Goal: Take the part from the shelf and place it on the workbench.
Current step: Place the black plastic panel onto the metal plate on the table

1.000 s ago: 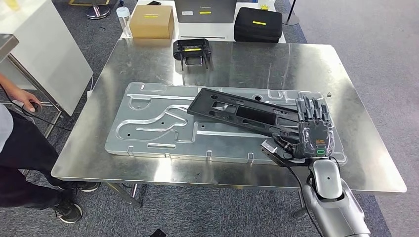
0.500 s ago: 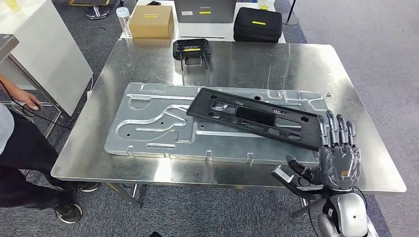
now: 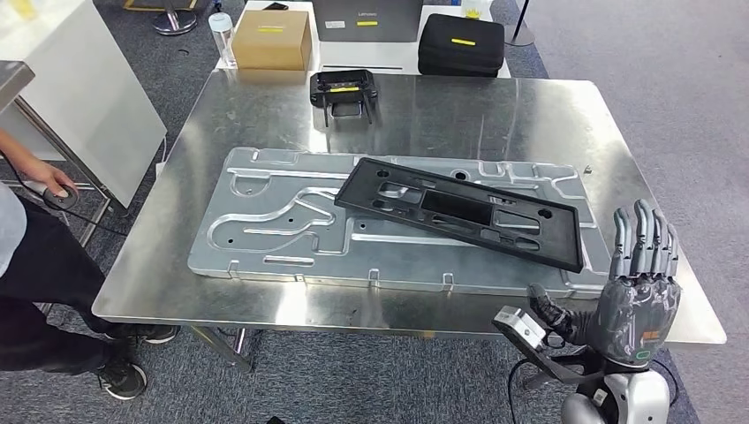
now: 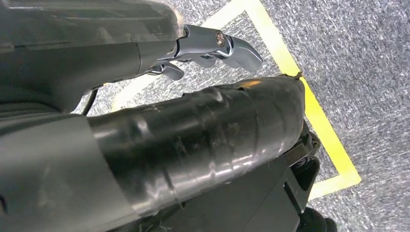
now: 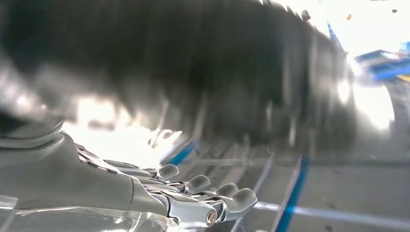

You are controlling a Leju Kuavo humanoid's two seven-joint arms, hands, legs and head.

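Head view: part released on table.
Right hand (image 3: pixel 638 296), fingers spread and holding nothing, hovers just beside the black part (image 3: pixel 459 212), which lies flat for stability.

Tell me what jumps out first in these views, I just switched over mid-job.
A long flat black plastic part with cut-outs lies aslant across a large grooved silver metal plate in the middle of the shiny steel workbench. Off the bench's near right corner the robot's right hand is raised, fingers apart, holding nothing. A person stands at the left edge.
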